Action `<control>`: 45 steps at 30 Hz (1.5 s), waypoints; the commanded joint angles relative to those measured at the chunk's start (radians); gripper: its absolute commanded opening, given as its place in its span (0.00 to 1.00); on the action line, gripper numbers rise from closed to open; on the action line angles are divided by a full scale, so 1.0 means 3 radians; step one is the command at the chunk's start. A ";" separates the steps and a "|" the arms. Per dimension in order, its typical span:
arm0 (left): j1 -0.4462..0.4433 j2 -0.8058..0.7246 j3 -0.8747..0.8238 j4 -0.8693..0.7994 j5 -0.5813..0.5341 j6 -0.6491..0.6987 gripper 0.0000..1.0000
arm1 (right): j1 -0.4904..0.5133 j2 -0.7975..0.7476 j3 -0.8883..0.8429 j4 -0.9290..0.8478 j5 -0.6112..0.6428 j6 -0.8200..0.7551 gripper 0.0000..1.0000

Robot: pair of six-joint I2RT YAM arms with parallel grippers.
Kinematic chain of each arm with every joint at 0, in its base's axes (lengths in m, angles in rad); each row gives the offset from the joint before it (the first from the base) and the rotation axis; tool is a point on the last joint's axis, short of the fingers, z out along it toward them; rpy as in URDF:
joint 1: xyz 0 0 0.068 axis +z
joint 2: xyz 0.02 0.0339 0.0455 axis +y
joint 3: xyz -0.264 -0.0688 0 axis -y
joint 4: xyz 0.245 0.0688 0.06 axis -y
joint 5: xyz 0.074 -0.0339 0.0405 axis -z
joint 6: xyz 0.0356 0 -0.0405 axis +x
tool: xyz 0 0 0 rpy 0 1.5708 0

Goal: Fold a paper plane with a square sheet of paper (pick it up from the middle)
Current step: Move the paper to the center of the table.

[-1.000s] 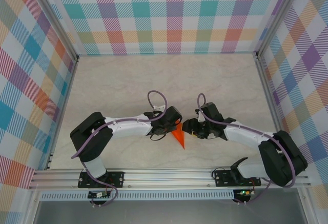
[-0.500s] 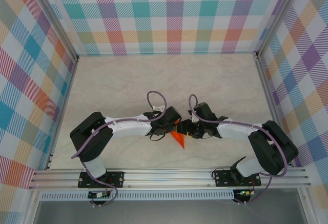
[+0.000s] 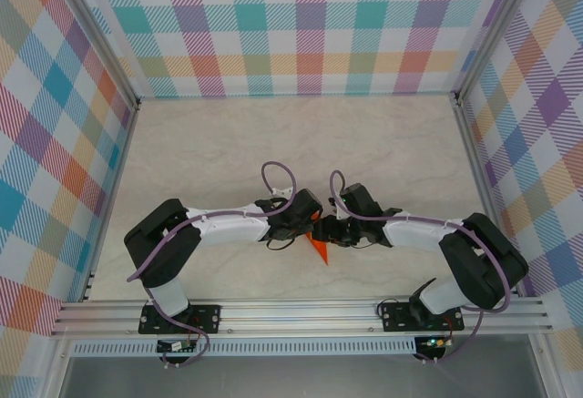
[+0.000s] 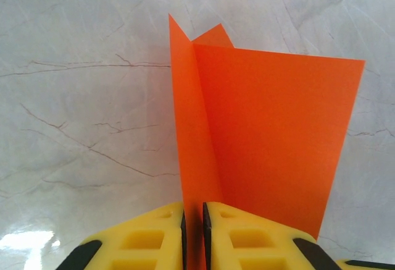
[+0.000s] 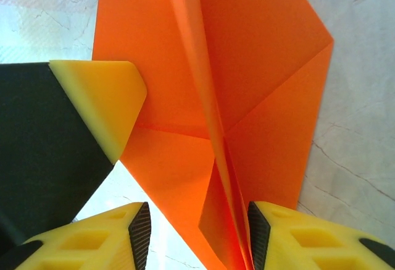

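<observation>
The square sheet of paper (image 3: 318, 247) is bright orange and folded into a pointed plane shape with a centre crease; it lies keel up at the near middle of the table. My left gripper (image 3: 310, 227) is shut on its centre keel (image 4: 192, 177), with a wing (image 4: 271, 134) spreading to the right. My right gripper (image 3: 330, 232) faces it from the right, open. In the right wrist view the jaws (image 5: 199, 236) straddle the paper's folded keel (image 5: 217, 159), which lies close against the right pad (image 5: 259, 236). A yellow finger of the left gripper (image 5: 102, 97) rests against the paper.
The marble-patterned tabletop (image 3: 301, 143) stretches behind the arms. Checked walls with aluminium posts (image 3: 118, 107) close it in on three sides. A metal rail (image 3: 301, 311) with both arm bases runs along the near edge.
My right gripper has moved left up to the paper, and its jaws have narrowed around the keel. The left gripper has kept its place and its hold.
</observation>
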 commanded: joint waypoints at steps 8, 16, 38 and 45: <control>0.0040 -0.0037 -0.0048 0.0008 0.0000 -0.0032 0.17 | 0.0103 0.0244 0.0232 -0.0178 0.0224 -0.0159 0.38; 0.0040 -0.0047 -0.0057 0.0014 0.0005 -0.0033 0.17 | 0.0194 0.0382 0.0366 -0.0312 0.0382 -0.0191 0.30; 0.0043 -0.0808 -0.0492 0.0075 -0.0378 -0.0050 0.26 | 0.0499 0.0401 0.1054 -0.1492 0.1507 0.0036 0.06; 0.0105 -0.1310 -0.0818 -0.0005 -0.0681 -0.0199 0.32 | 0.0515 0.0563 0.1456 -0.1896 0.1936 0.0177 0.07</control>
